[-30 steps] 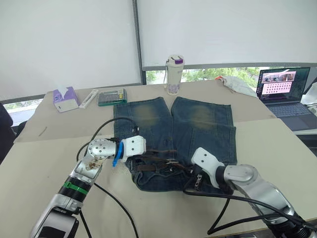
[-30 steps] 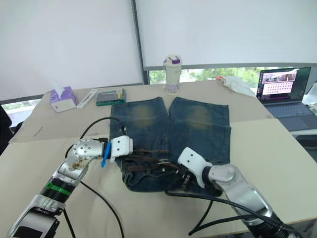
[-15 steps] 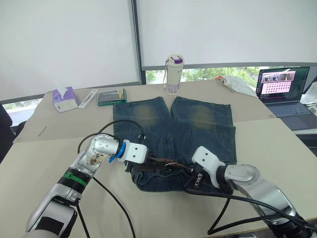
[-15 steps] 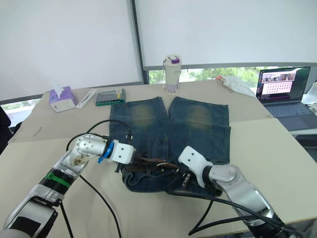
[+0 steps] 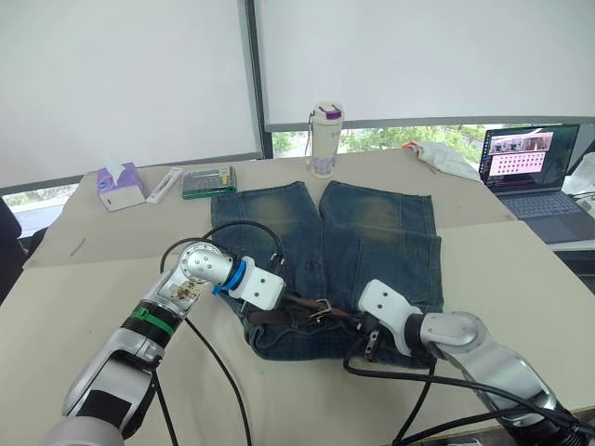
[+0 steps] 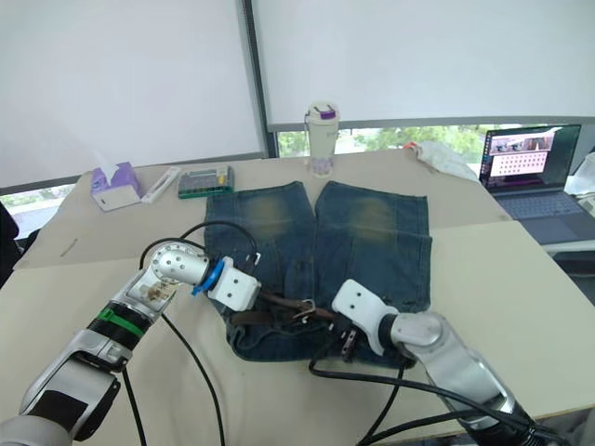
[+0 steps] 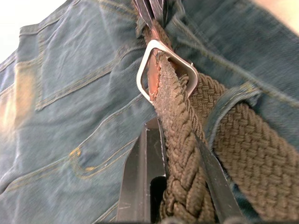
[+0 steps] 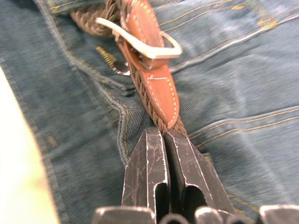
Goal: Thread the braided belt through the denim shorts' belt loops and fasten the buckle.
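The denim shorts lie flat on the table, waistband toward me. The braided belt runs along that waistband, and one stretch passes under a belt loop. Its silvery buckle sits near the waistband's middle, with brown leather trim beside it. My left gripper is just left of the buckle, shut on the braided strap, which runs between its fingers. My right gripper is just right of the buckle, its fingertips shut where the strap ends below the leather trim.
At the table's far side stand a white bottle, a green case, a white stick-like object and a purple tissue box. A laptop and a crumpled cloth are far right. Black cables trail from both arms.
My left gripper has slid right along the waistband, closer to the buckle, turning its wrist. The belt now lies straighter across the waistband. The right gripper has hardly moved.
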You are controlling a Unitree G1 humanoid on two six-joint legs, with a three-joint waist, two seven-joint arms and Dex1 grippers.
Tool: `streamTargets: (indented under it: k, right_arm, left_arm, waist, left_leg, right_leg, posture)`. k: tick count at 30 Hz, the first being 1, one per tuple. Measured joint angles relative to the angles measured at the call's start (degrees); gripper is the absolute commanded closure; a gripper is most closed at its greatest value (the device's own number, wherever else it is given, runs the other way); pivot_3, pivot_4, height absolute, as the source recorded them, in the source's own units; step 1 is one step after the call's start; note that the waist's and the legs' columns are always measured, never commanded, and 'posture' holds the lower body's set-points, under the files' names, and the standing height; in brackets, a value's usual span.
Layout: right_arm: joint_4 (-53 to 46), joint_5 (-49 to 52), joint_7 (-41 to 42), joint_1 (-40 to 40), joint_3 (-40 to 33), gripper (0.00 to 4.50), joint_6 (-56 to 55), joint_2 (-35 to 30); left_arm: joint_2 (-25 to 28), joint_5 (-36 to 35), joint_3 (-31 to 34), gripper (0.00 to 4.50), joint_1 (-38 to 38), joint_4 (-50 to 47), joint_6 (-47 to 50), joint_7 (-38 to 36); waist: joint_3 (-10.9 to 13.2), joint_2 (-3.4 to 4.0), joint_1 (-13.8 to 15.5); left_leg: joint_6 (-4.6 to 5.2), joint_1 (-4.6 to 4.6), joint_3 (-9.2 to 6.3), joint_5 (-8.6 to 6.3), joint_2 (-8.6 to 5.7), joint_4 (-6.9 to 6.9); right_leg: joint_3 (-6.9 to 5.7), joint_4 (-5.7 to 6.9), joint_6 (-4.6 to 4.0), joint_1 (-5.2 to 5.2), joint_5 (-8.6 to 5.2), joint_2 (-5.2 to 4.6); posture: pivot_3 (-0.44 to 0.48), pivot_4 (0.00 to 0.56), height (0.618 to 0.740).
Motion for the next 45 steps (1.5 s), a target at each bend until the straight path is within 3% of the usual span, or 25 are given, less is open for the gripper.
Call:
streamTargets:
  k: [5,14,19,20,24,31,37,45]
  right_arm:
    - [0.0,0.02,-0.88,0.21,-0.26,4.45,-0.47,0.05]
    - [-0.89,4.85,-1.14,1.6,-4.73,4.45,3.06,3.73]
    - [-0.85,4.93,-0.7,2.11,-4.5,4.45,3.42,2.2]
    - [-0.89,5.01,-0.2,2.11,-4.5,3.76,3.4,1.71]
    - [-3.33,5.45,2.29,2.72,-5.14,2.48,2.77,-1.74]
    - [-7.36,6.97,2.21,1.61,-10.89,2.48,1.79,-3.92]
    - [-3.05,2.61,0.39,-0.11,-4.09,2.48,-0.19,-3.98]
    - [-1.59,0.26,0.48,-1.05,-1.65,2.48,-1.6,-4.8]
  left_arm:
    - [-0.14,-0.8,0.01,4.5,0.0,0.07,0.36,-2.11]
    - [-5.12,4.08,0.47,4.5,1.17,1.64,0.4,8.18]
    - [-7.99,4.88,0.6,4.5,3.88,0.75,1.57,12.22]
    - [-8.47,4.89,0.64,4.5,4.12,0.64,1.94,12.74]
    - [-9.87,5.02,0.38,4.5,4.58,0.16,3.78,13.93]
    - [-10.25,4.96,-0.38,4.5,4.91,-0.47,4.03,13.92]
    - [-10.31,4.85,-0.46,4.5,4.94,-0.53,4.58,13.93]
    - [-10.37,4.85,-0.56,4.5,4.98,-0.96,5.36,13.95]
  waist:
    - [0.0,0.0,-0.01]
    - [-0.03,0.04,0.15]
    - [-0.03,0.04,0.43]
    - [-0.02,0.04,0.46]
    - [-0.02,0.03,0.35]
    - [-0.07,0.1,0.41]
    - [-0.08,0.11,0.44]
    - [-0.08,0.11,0.44]
  left_leg:
    - [0.0,0.0,0.0,0.0,-0.01,0.0]
    - [-0.03,0.04,0.0,0.04,-0.01,0.03]
    - [0.02,0.03,-0.01,0.05,-0.04,0.03]
    - [0.03,0.03,-0.01,0.05,-0.05,0.04]
    - [0.03,0.01,0.01,0.06,-0.06,0.04]
    - [0.04,0.04,0.01,0.06,-0.03,0.05]
    - [0.01,0.01,0.03,0.07,-0.04,0.05]
    - [0.01,0.02,0.03,0.08,-0.05,0.05]
  right_leg:
    - [0.0,0.0,0.0,0.01,0.0,0.0]
    - [0.03,0.02,0.0,0.03,0.01,0.01]
    - [0.0,0.02,0.0,0.07,0.01,-0.08]
    - [0.0,0.02,0.01,0.08,0.01,-0.09]
    - [0.0,0.01,0.02,0.08,0.01,-0.09]
    - [0.0,0.02,0.03,0.12,0.01,-0.1]
    - [0.0,0.01,0.03,0.1,0.01,-0.11]
    - [0.01,0.01,0.03,0.1,0.01,-0.12]
  posture:
    - [0.0,0.15,0.74]
    - [0.0,0.15,0.74]
    - [0.0,0.15,0.74]
    - [0.0,0.15,0.74]
    - [0.0,0.15,0.74]
    - [0.0,0.15,0.74]
    - [0.0,0.15,0.74]
    - [0.0,0.15,0.74]
